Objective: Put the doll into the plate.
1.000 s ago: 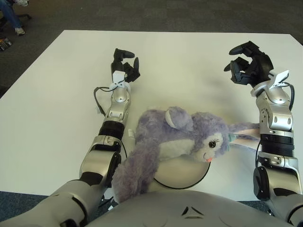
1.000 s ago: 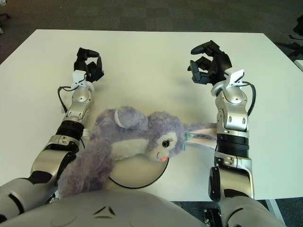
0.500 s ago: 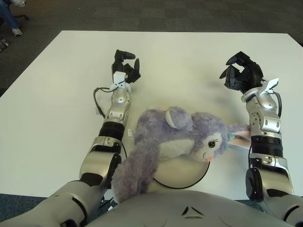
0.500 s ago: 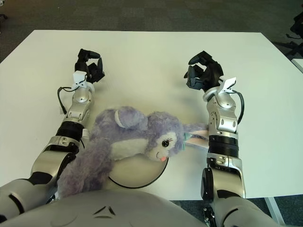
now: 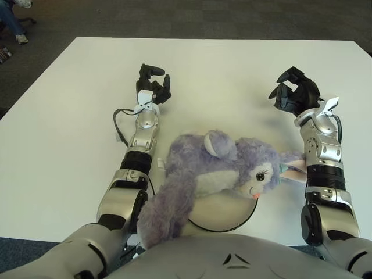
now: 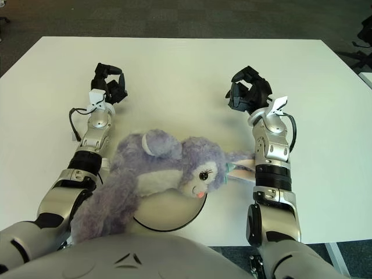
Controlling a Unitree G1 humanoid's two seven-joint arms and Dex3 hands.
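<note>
Sprawling across the round white plate (image 5: 229, 218) at the near edge of the white desk (image 5: 70, 133) is the fluffy purple plush doll with long ears (image 5: 215, 168). Its pale belly and face lie over the dish, one long limb trails off the plate's left side toward the robot's body, and a pink-lined ear pokes out to the right against the right forearm. Only the front arc of the plate shows beneath it.

What has changed over the last second is the right hand (image 5: 293, 96): it has drawn inward and a little lower from its earlier spot further right, and now it hovers over bare desk beyond the doll, well clear of the plush. Its dark fingers are loosely curled with nothing between them. The doll itself has not shifted in that time. To my eye that reads as a release already made and the arm backing off, so the task looks essentially done, though the overhanging limb means the toy is more draped over the plate than tucked inside it.

The left hand (image 5: 152, 87) shows beyond the doll on the left side, also well apart from it, fingers relaxed and part open, holding nothing. A thin black cable (image 5: 118, 119) loops beside its wrist. Neither hand touches the toy; both sit further out on the desk than the plate.
</note>
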